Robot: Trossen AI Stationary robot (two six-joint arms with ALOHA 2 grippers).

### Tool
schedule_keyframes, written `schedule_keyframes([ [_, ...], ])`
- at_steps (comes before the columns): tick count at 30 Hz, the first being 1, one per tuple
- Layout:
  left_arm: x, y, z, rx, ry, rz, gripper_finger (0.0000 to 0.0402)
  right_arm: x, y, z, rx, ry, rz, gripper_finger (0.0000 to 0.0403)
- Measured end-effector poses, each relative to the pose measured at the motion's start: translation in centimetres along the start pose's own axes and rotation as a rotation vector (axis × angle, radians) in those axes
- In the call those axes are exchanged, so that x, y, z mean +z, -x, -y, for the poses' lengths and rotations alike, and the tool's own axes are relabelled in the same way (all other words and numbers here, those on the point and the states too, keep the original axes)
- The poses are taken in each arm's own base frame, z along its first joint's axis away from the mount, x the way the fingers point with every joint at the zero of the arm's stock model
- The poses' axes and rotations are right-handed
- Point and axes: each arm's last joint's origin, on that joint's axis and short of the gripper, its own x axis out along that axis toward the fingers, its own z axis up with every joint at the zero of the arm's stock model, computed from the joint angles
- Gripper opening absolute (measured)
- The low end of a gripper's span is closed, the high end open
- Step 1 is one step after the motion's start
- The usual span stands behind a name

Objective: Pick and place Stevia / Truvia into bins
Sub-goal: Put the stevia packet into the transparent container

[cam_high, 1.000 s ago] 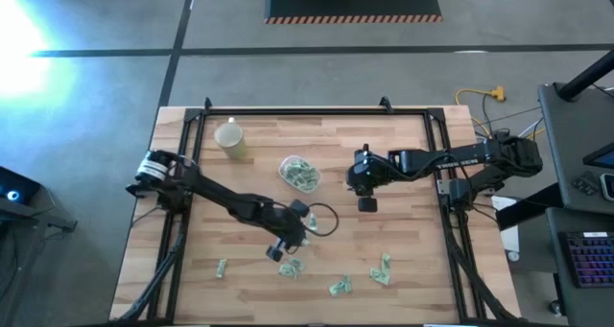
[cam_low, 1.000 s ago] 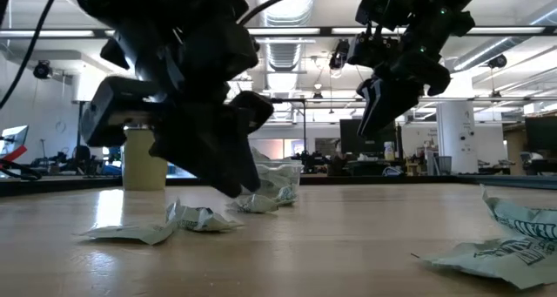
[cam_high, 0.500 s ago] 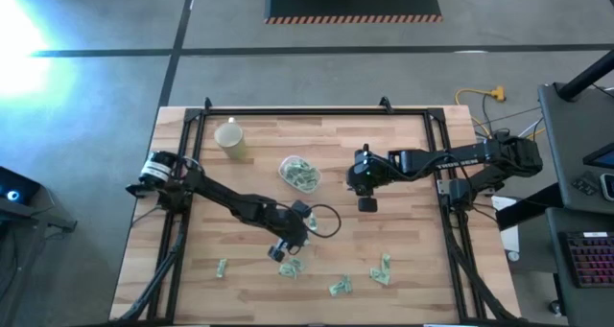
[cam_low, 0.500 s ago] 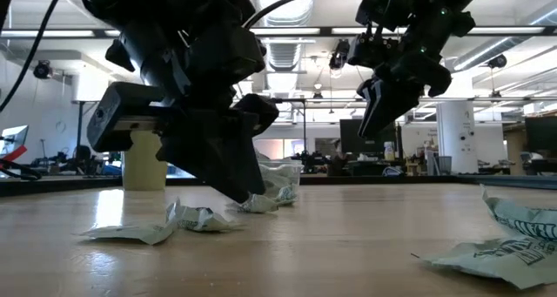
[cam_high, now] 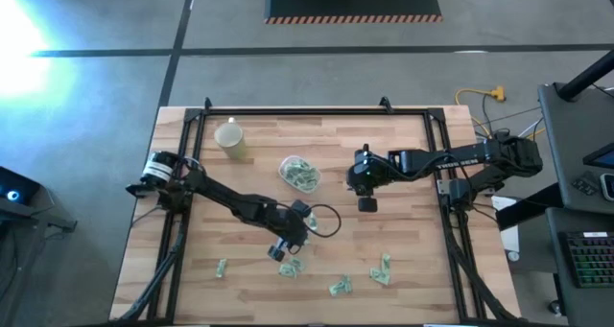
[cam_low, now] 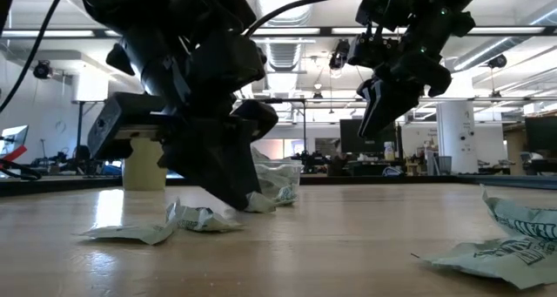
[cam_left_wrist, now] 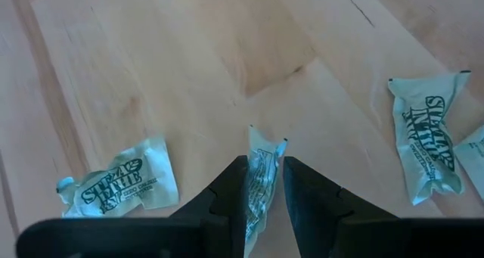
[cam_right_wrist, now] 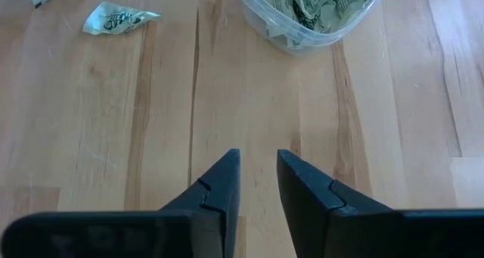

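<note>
Several pale green-and-white Stevia sachets lie flat on the wooden table near its front edge (cam_high: 340, 287) (cam_high: 383, 269) (cam_high: 222, 268). My left gripper (cam_high: 283, 254) (cam_left_wrist: 264, 163) is down at the table there, shut on one sachet (cam_left_wrist: 262, 148). Two loose sachets (cam_left_wrist: 117, 184) (cam_left_wrist: 427, 141) lie on either side of it. The clear bin (cam_high: 298, 173) (cam_right_wrist: 314, 12) stands mid-table with several sachets inside. My right gripper (cam_high: 366, 204) (cam_right_wrist: 259, 175) hangs above the table to the right of the bin, its fingers narrowly open with nothing between them. My left gripper pinches a crumpled sachet between its two fingers (cam_left_wrist: 231, 186), and the sachet stands on edge in the gap. One end (cam_left_wrist: 265, 137) pokes out past the fingertips. The fingers slant down from the table's left side, tips close to the tabletop (cam_low: 237, 201).
A pale yellow opaque cup (cam_high: 230, 137) (cam_low: 144, 162) stands at the far left of the table. A black frame runs round the table's edges (cam_high: 288, 111). Bare wood lies between the bin and the sachets near the front edge. One more sachet (cam_right_wrist: 117, 18) lies near the bin.
</note>
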Motion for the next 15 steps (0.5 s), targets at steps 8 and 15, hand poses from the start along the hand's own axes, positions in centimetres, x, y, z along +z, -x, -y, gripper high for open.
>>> schedule_keyframes([
  [8,-0.02,0.00,-0.06,0.003,0.001,-0.001,0.0052,0.00,0.00,0.00,0.000,0.000,0.000,0.0069],
  [15,0.00,0.01,-0.08,0.004,0.001,0.000,0.0004,0.00,0.00,0.00,0.000,0.001,0.000,0.0068],
])
